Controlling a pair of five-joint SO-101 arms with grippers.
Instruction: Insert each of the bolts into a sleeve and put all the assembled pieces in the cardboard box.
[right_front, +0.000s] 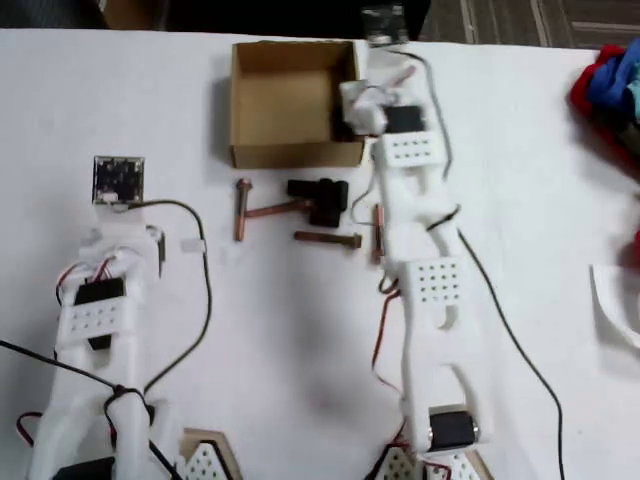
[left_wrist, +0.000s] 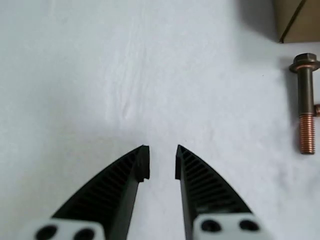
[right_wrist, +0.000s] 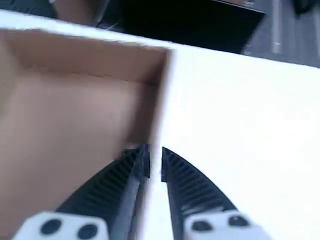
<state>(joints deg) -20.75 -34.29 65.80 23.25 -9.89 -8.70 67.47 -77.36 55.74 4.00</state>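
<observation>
The cardboard box (right_front: 246, 98) stands open at the back middle of the table. In front of it lie several copper bolts: one upright in the picture (right_front: 242, 210), one (right_front: 275, 210) slanting with its end at the black sleeves (right_front: 320, 198), one flat (right_front: 328, 238), and one (right_front: 378, 232) beside the right arm. My right gripper (right_front: 348, 120) hangs over the box's right wall (right_wrist: 159, 100). Its fingers (right_wrist: 155, 162) stand almost together with nothing between them. My left gripper (right_front: 158, 255) rests low over bare table at the left. It is slightly open (left_wrist: 162, 162) and empty, with a bolt (left_wrist: 307, 102) off to its side.
Red and blue cloth (right_front: 608, 85) lies at the far right edge, with a white curved object (right_front: 610, 305) below it. Black cables (right_front: 205, 290) trail from both arms across the white table. A box corner (left_wrist: 300, 20) shows beyond the left gripper.
</observation>
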